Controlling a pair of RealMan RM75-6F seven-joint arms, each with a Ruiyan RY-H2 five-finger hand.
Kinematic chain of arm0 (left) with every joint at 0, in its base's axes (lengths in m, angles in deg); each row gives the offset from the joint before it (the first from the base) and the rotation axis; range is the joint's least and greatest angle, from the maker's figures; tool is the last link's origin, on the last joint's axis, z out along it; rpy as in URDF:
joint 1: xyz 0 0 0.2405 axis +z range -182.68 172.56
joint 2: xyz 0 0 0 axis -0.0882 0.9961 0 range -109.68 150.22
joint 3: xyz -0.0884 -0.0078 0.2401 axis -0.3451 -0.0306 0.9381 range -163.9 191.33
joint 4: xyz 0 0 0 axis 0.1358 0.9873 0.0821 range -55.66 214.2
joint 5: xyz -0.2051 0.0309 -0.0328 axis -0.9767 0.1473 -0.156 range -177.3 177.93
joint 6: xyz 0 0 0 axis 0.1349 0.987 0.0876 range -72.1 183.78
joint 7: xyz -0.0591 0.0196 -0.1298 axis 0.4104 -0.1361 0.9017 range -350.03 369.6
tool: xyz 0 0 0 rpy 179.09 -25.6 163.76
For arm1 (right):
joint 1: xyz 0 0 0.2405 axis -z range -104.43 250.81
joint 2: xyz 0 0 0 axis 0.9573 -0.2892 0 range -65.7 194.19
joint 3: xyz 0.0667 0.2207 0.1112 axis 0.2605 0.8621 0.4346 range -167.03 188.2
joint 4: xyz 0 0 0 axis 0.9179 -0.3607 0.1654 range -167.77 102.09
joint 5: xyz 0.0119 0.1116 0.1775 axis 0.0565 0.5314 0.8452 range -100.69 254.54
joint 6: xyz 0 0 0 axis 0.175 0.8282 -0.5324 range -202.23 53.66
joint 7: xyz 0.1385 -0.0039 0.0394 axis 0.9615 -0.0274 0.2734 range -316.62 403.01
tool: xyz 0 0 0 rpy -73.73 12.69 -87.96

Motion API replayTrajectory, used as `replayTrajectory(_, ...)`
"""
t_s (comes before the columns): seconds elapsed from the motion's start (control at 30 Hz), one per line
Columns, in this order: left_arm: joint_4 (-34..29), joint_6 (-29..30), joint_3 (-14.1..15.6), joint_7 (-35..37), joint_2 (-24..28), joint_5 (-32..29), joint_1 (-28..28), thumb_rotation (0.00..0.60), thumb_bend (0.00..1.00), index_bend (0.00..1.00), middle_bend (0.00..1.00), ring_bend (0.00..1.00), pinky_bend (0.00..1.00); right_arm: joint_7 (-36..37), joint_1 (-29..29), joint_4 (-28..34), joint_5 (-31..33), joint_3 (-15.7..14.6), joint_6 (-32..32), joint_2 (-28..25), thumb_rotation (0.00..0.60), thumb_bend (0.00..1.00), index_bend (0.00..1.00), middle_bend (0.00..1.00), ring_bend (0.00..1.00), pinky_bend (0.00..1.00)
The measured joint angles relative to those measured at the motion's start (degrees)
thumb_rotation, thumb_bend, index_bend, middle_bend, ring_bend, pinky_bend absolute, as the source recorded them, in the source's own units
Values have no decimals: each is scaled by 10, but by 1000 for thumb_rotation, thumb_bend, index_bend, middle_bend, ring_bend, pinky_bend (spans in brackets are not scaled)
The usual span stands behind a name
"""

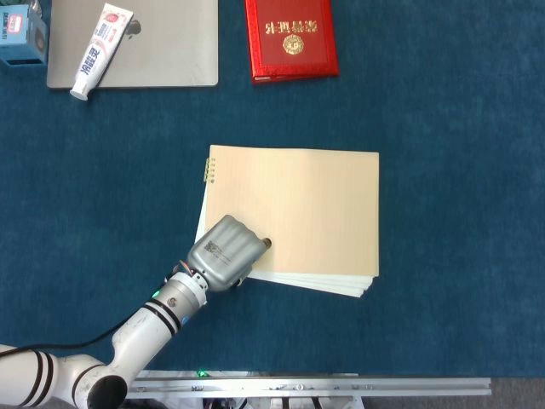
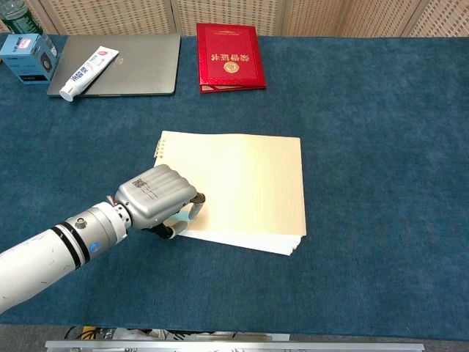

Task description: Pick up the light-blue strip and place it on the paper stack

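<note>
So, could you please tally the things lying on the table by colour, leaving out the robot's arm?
Red: 1, booklet
Grey: 1, laptop
White: 1, toothpaste tube
Blue: 1, small box
Cream: 1, paper stack
Light blue: 1, strip, mostly hidden under the left hand
Total: 6

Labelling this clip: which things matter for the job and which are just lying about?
Job: left hand, holding the light-blue strip, over the paper stack.
Lying about: laptop, toothpaste tube, red booklet, blue box.
</note>
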Motion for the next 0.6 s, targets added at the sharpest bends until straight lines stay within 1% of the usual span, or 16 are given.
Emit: replayTrajectory(0.6, 3, 3, 0, -27, -11, -23, -2, 600, 397, 477, 1000, 1000, 1000, 13, 5, -9, -1, 0, 4, 0, 600, 259, 344, 379, 408, 333)
